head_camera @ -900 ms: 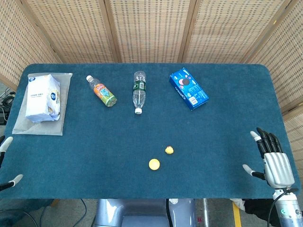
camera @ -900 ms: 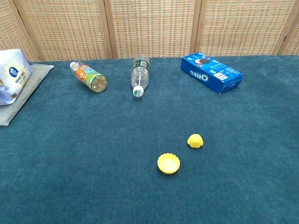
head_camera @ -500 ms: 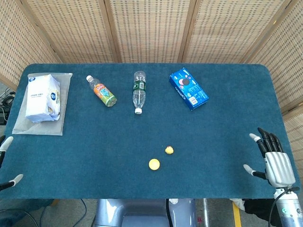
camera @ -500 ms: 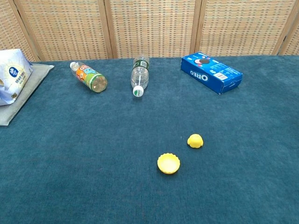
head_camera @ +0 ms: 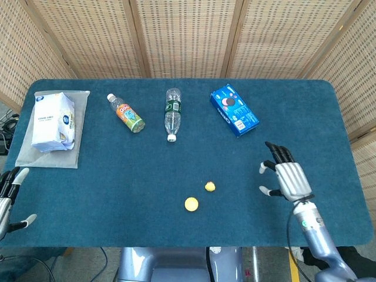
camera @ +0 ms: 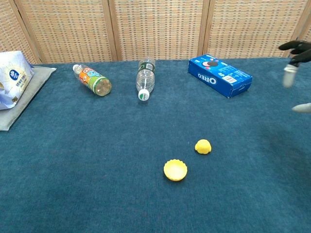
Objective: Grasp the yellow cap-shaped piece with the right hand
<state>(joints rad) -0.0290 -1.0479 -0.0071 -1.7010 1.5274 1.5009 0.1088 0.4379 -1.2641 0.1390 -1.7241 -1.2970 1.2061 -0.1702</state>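
Two small yellow pieces lie on the blue table near its front middle. One is a round, fluted, cap-shaped piece (head_camera: 191,204) (camera: 175,170) lying open side up. The other is a smaller domed piece (head_camera: 210,187) (camera: 203,146) just right of and behind it. My right hand (head_camera: 286,176) hovers over the table well to the right of both, fingers spread, holding nothing. In the chest view only its fingertips (camera: 295,48) show at the right edge. My left hand (head_camera: 8,197) sits at the table's front left edge, fingers apart and empty.
Along the back lie an orange-labelled bottle (head_camera: 126,113), a clear bottle (head_camera: 172,113) and a blue Oreo box (head_camera: 234,110). A white packet (head_camera: 53,120) rests on a grey mat (head_camera: 23,154) at the back left. Wicker screens stand behind the table.
My right hand has moved from the front right corner leftward and further over the table, toward the yellow pieces. My left hand has dipped slightly at the left edge.
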